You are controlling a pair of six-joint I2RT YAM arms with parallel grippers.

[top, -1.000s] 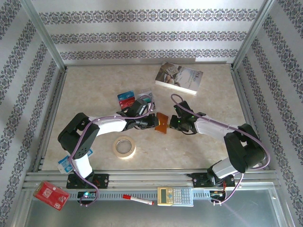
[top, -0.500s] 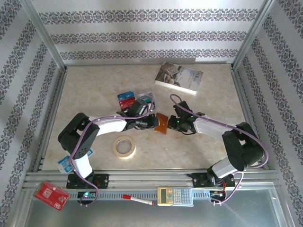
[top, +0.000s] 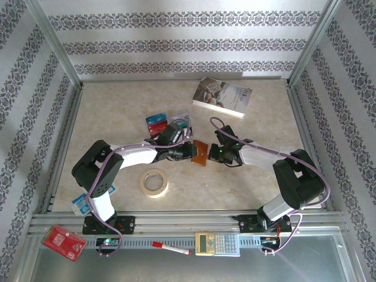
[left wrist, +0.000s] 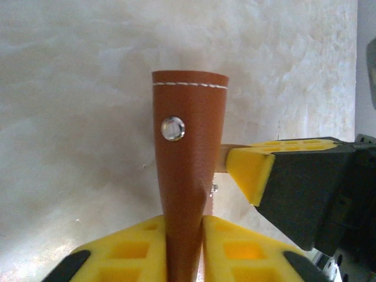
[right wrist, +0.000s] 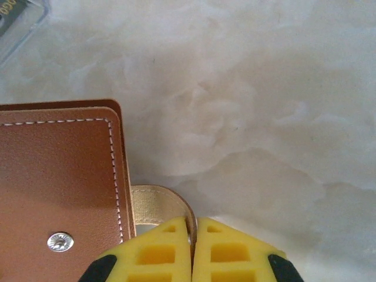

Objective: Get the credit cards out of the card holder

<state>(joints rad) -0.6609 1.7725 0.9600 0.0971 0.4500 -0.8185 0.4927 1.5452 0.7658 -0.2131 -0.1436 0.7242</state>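
The card holder [top: 201, 153], brown leather, is held up off the table between both arms. In the left wrist view it stands edge-on [left wrist: 189, 147], and my left gripper [left wrist: 184, 222] is shut on its lower end. In the right wrist view its stitched face [right wrist: 59, 170] is at the left. Its snap tab [right wrist: 157, 202] curls into my right gripper [right wrist: 192, 223], which is shut on the tab. From above, my left gripper [top: 189, 151] and right gripper [top: 212, 154] face each other across the holder. Blue and red credit cards [top: 156, 123] lie on the table behind the left arm.
A pale book [top: 222, 97] lies at the back right. A tape roll [top: 154, 183] sits near the front left. On the front rail lie a red packet [top: 63, 242], a red pen [top: 171, 248] and a calculator [top: 217, 243]. A blue-and-white packet [top: 79, 202] lies beside the left arm's base.
My right gripper has edged left towards the holder and closed on the snap tab. The left arm and the holder have hardly moved.
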